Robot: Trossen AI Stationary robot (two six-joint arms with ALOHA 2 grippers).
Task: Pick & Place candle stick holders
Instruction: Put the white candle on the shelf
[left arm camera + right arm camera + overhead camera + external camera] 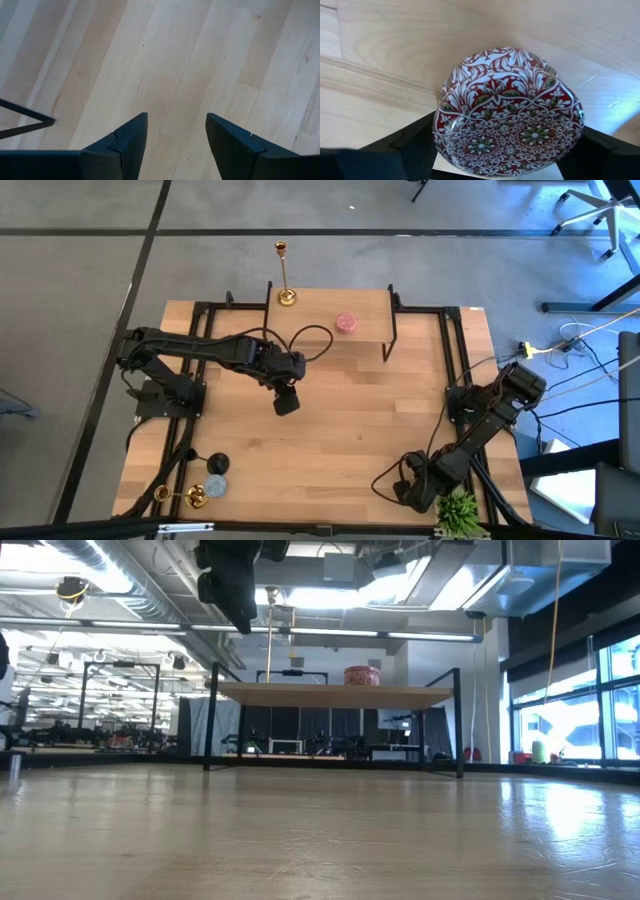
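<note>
Overhead, one candle stick holder (284, 277) stands upright on the raised shelf (330, 340) at the table's far edge; the second candle stick holder (180, 496) lies at the near left corner. The left gripper (285, 402) hovers mid-table, fingers apart, empty. Only the right wrist view shows the right gripper (505, 150) clamped on a red patterned dish (507, 112).
</note>
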